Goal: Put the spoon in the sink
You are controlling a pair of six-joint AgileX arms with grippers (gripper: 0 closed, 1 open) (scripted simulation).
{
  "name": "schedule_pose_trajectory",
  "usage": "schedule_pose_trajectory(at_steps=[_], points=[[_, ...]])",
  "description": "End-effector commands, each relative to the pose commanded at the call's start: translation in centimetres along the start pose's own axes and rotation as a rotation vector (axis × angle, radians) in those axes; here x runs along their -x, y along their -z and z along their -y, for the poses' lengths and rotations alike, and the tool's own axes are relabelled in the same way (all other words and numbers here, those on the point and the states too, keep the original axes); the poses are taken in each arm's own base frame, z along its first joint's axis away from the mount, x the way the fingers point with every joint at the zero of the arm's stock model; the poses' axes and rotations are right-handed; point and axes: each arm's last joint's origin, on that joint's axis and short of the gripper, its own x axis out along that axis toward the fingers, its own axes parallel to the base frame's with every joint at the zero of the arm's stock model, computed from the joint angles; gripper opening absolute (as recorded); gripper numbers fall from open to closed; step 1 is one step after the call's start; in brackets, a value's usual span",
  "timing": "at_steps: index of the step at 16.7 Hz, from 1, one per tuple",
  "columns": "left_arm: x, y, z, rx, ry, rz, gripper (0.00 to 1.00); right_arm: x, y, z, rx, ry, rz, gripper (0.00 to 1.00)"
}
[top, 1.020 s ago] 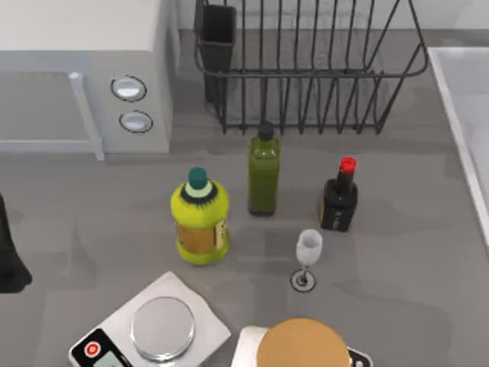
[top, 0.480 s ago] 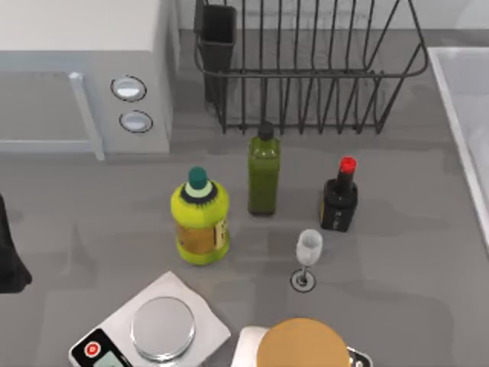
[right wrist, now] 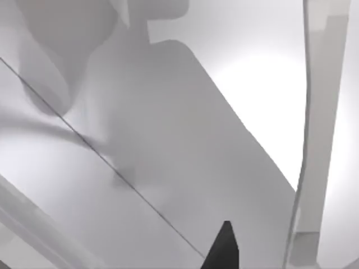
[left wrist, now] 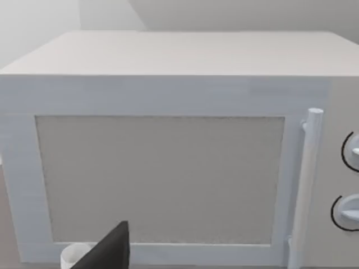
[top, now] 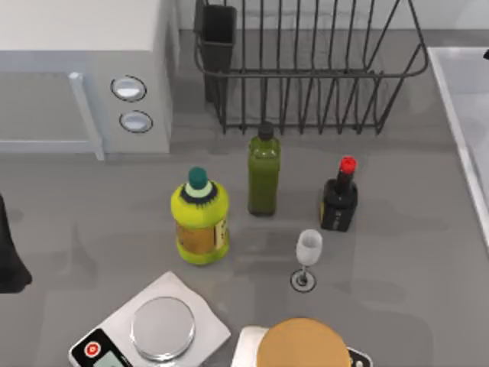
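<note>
The sink, a pale basin with a lighter raised rim, occupies the far right edge of the table; the right wrist view looks onto its pale inner surfaces, with one dark fingertip of the right gripper at the edge of that picture, and whether this gripper is open or closed cannot be told. Left of the sink, at the far side, stands a dark wire dish rack. Nearer, in a loose row, stand a yellow bottle, a green bottle and a dark bottle with a red cap, with a small glass just nearer still. A scale and a round wooden lid lie at the near edge. The microwave fills the far left; the left arm rests at the left edge, its gripper facing the microwave door, state undeterminable.
</note>
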Motion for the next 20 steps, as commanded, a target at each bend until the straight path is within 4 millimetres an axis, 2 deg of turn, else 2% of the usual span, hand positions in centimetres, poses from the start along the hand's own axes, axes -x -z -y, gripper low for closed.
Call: schedule_pose_trajectory(at_steps=[2, 7, 20], points=[[0.0, 0.0, 0.0, 0.0, 0.0, 0.0, 1.0, -0.62, 0.08, 0.06, -0.002, -0.002, 0.006, 0.0], [0.0, 0.0, 0.0, 0.0, 0.0, 0.0, 1.0, -0.74, 0.1, 0.08, -0.002, -0.005, 0.011, 0.0], [0.0, 0.0, 0.0, 0.0, 0.0, 0.0, 1.0, -0.74, 0.1, 0.08, -0.002, -0.005, 0.011, 0.98]])
